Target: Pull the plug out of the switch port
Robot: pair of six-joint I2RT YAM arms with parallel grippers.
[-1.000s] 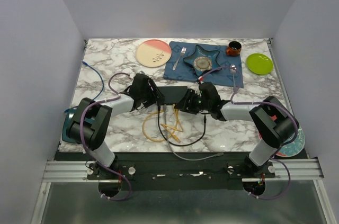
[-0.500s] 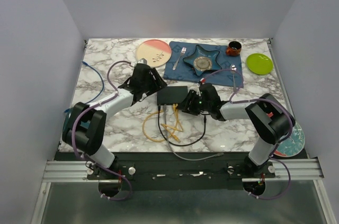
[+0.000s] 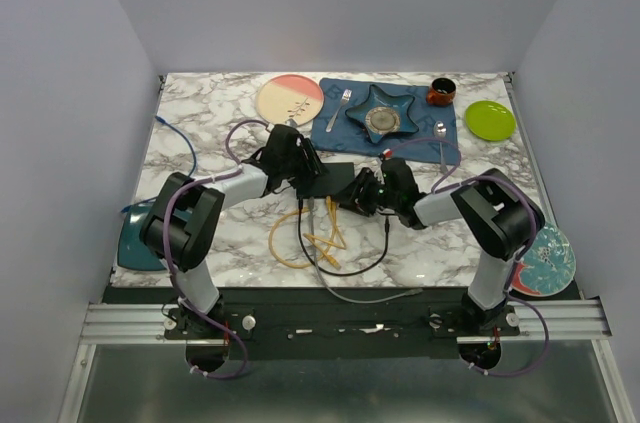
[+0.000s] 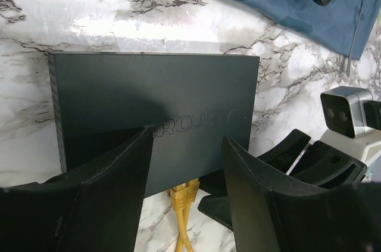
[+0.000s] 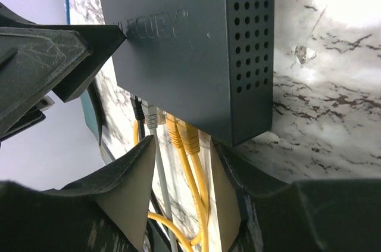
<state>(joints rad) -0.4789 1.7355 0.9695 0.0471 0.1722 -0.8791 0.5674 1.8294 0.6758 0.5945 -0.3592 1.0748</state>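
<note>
The switch (image 3: 335,181) is a flat matte-black box in the middle of the marble table. It also shows in the left wrist view (image 4: 155,97) and the right wrist view (image 5: 190,43). Two yellow plugs (image 5: 184,136), a grey plug (image 5: 152,118) and a black plug (image 5: 138,109) sit in its near-edge ports. My right gripper (image 5: 184,156) is open, with its fingers just to the right of the yellow plugs and not touching them. My left gripper (image 4: 189,145) is open, with its fingers over the switch's top. In the top view the left gripper (image 3: 300,168) and right gripper (image 3: 360,193) flank the switch.
Yellow cable loops (image 3: 300,238) and a black cable (image 3: 350,268) lie in front of the switch. A dark blue placemat (image 3: 335,135) with a star dish (image 3: 381,111) lies behind. A pink plate (image 3: 290,99), green plate (image 3: 490,120) and red cup (image 3: 440,92) stand at the back.
My left gripper has swung right from the switch's left side to over its top. My right gripper stays at the switch's front right corner.
</note>
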